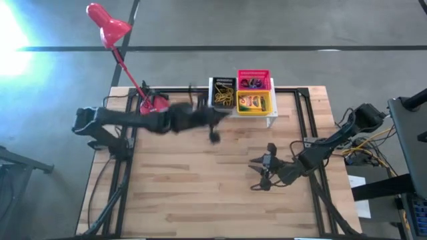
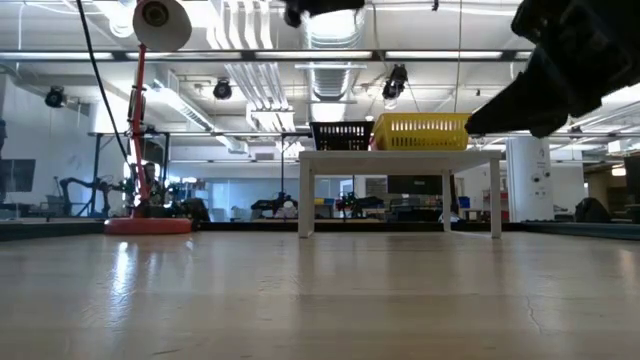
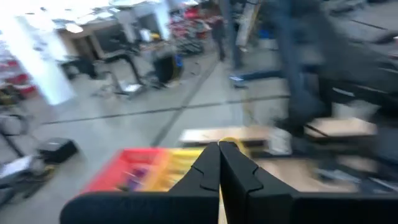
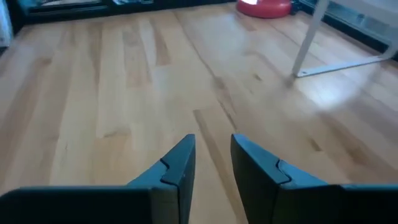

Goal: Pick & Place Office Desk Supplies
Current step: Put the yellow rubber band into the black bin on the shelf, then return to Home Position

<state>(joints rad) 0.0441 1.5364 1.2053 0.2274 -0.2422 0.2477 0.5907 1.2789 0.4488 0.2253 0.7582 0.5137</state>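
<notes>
A white stand point(image 1: 272, 121) at the table's far edge carries three bins. The black bin point(image 1: 223, 95) holds yellow rubber bands, the pink bin point(image 1: 254, 81) holds coloured rings, and the yellow bin point(image 1: 254, 103) holds a crayon box. My left gripper point(image 1: 213, 136) is blurred, raised over the table just near-left of the stand, with its fingers shut point(image 3: 219, 149). My right gripper point(image 1: 259, 171) is open point(image 4: 211, 155) low over bare wood at the table's right-centre. My left gripper shows a small yellow arc point(image 3: 231, 144) right at its shut fingertips. I cannot tell whether this is a rubber band pinched between them or part of the yellow bin behind.
The red gooseneck lamp stands with its base point(image 1: 155, 103) at the far left, its head point(image 1: 107, 23) beyond the table. The stand's legs point(image 2: 305, 200) rest on the table. Bare wood point(image 1: 200, 187) fills the near half.
</notes>
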